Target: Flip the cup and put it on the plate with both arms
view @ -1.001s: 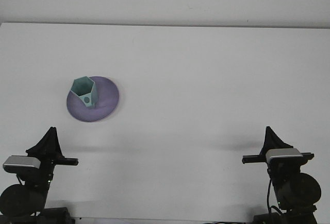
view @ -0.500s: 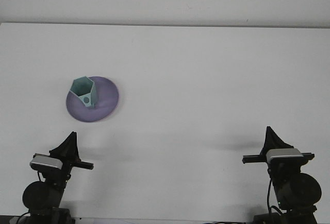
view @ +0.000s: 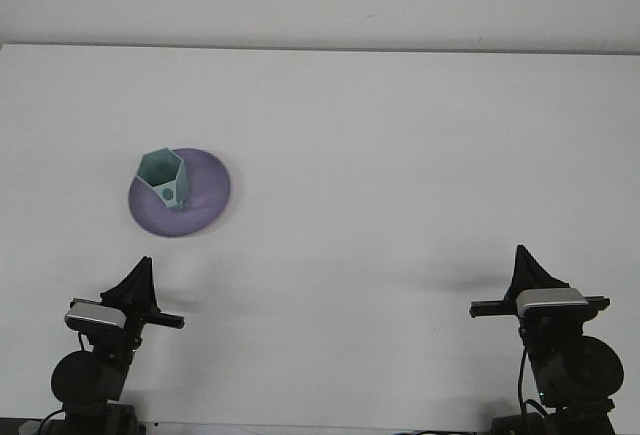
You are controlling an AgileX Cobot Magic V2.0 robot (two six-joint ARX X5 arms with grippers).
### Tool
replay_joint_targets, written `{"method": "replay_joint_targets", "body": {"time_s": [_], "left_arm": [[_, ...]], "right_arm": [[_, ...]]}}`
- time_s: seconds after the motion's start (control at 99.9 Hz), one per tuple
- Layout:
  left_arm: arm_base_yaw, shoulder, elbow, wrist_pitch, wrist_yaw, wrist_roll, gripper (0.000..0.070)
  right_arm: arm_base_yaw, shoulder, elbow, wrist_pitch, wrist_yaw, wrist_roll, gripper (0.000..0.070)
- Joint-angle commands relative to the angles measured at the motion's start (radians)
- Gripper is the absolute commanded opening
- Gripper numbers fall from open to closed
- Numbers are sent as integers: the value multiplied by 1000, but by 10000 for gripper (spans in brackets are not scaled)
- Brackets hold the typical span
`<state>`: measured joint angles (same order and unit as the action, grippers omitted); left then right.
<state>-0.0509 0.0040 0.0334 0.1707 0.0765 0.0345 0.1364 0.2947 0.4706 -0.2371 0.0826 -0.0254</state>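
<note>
So the white table point(view: 400, 155) is mostly bare, with the purple plate point(view: 205, 190) toward its left edge and the teal cup point(view: 161, 180) standing mouth-up on it. The left gripper point(view: 135, 285) is nearer, cup straight ahead; the right gripper point(view: 525, 267) sits well apart. Both are up off the table at the near edge, holding nothing; can't tell jaw opening.

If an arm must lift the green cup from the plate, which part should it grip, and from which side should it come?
The green cup stands upright, mouth up, on the left part of the purple plate. A likely good hold is across two opposite flat walls near the rim, coming from above, because the faceted sides give flat faces and the plate's rim blocks a low approach. The left gripper is nearer.
</note>
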Motion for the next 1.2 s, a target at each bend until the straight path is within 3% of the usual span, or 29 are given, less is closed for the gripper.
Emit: {"method": "replay_joint_targets", "body": {"time_s": [0.0,0.72,0.911,1.071,1.191], "left_arm": [[-1,-1,-20,10,-2,-2,14],[-1,-1,-19,10,-2,-2,14],[-1,-1,-19,10,-2,-2,14],[-1,-1,-19,10,-2,-2,14],[-1,-1,-19,10,-2,-2,14]], "right_arm": [[1,0,10,13,3,13,0],[1,0,10,16,5,7,0],[-30,-21,-47,64,28,-66,0],[-95,-131,-237,211,-87,-154,0],[-104,-228,-343,216,-108,-216,0]]}}
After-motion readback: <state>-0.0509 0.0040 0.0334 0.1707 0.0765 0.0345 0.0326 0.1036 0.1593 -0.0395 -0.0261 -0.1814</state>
